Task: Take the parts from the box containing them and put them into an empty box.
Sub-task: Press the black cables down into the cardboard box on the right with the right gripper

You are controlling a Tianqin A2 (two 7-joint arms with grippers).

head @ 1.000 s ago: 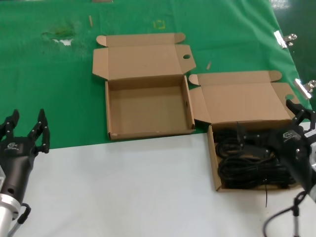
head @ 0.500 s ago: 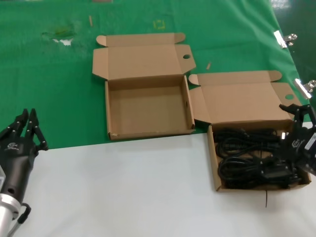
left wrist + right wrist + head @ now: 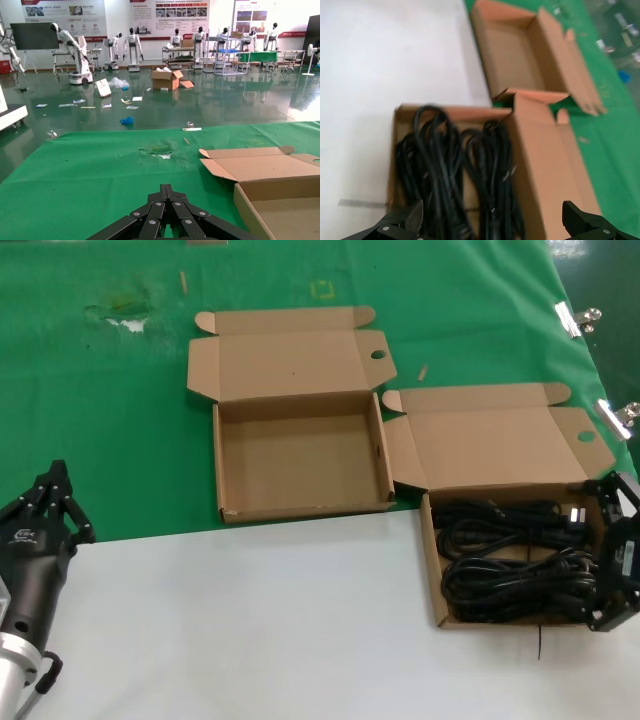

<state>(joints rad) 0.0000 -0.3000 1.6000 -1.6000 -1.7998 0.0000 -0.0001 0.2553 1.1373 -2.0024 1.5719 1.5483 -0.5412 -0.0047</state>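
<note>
I see my right pincer point(image 3: 612, 552) spread wide at the surface's right edge, beside the power cords point(image 3: 510, 560); left pincer point(image 3: 50, 505) pressed together, parked near the left edge.

I can read no text anywhere. My left tool point(image 3: 52, 502) bears a small white logo, too small to make out. The wall posters point(image 3: 169, 15) are illegible.

We see the left gripper point(image 3: 48, 502) low at the near left, its fingers point(image 3: 167, 212) pressed together to a point. The right gripper point(image 3: 612, 555) sits at the far right edge, its fingertips point(image 3: 410, 215) spread wide apart.
</note>
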